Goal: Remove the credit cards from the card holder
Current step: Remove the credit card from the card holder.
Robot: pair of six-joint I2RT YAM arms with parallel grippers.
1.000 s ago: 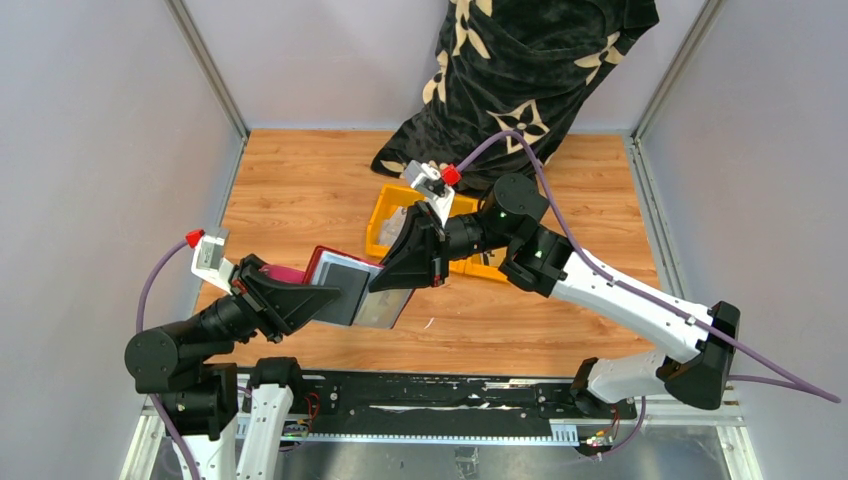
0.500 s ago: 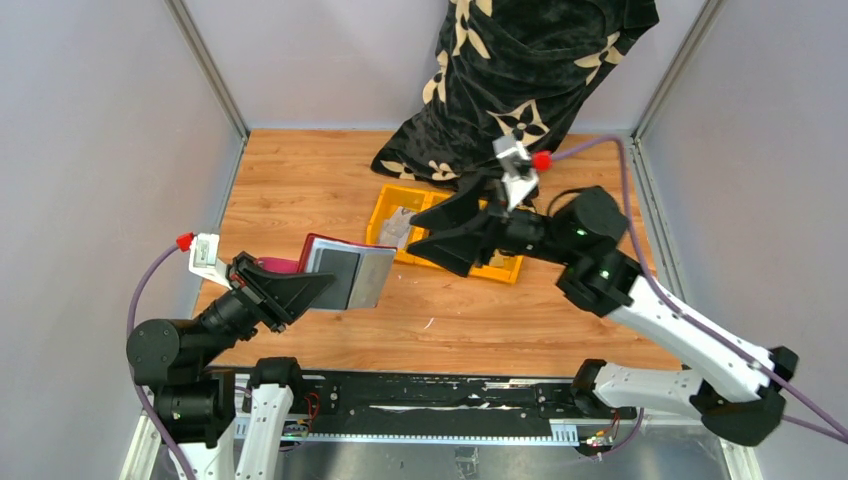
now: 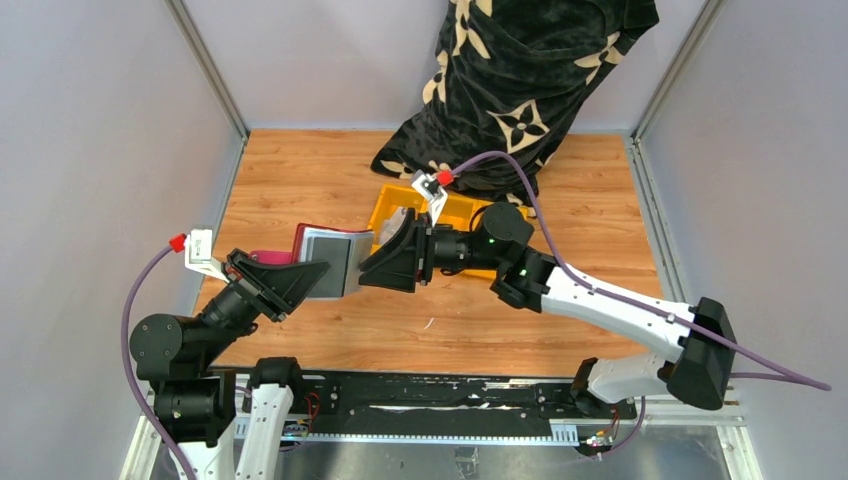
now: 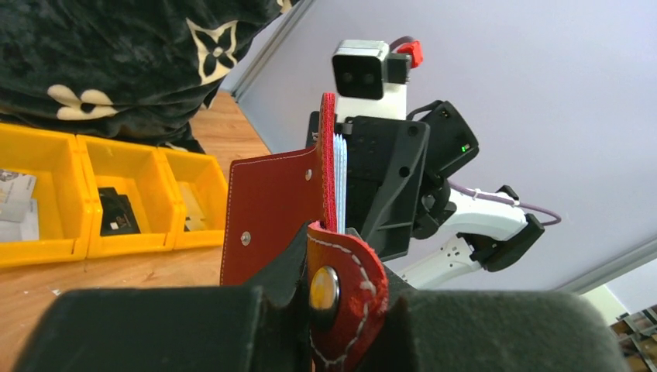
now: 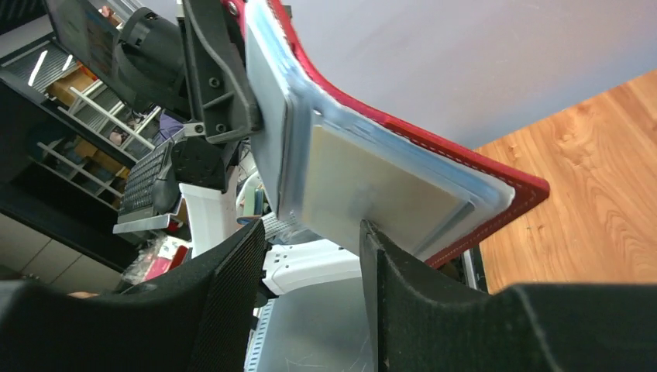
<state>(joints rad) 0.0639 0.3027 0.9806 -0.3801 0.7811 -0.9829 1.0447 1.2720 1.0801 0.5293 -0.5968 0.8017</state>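
Top external view has my left claw [image 3: 292, 280] clenched on the near-left end of the card holder [image 3: 330, 262]. It holds the holder open and raised off the wooden table [image 3: 300, 170], left of centre. My right claw [image 3: 372, 265] reaches in from the right, its tips at the holder's right edge.

Through my right wrist camera the fingers [image 5: 403, 302] stand apart, released, with nothing pinched between them. One tip touches the pale face of the credit cards [image 5: 380, 194], which sit stacked in a clear sleeve inside the red-stitched cover.

From my left wrist camera the holder stands on edge with its red outer leather toward me. The snap tab [image 4: 341, 298] curls over close to my fingers, and thin card edges show along the holder's right side.

Beyond the holder, toward the far side, lies a yellow three-compartment bin [image 3: 381, 215] with a black object [image 4: 116, 213] in its middle compartment. A black cloth with cream flowers [image 3: 520, 70] hangs at the far wall.
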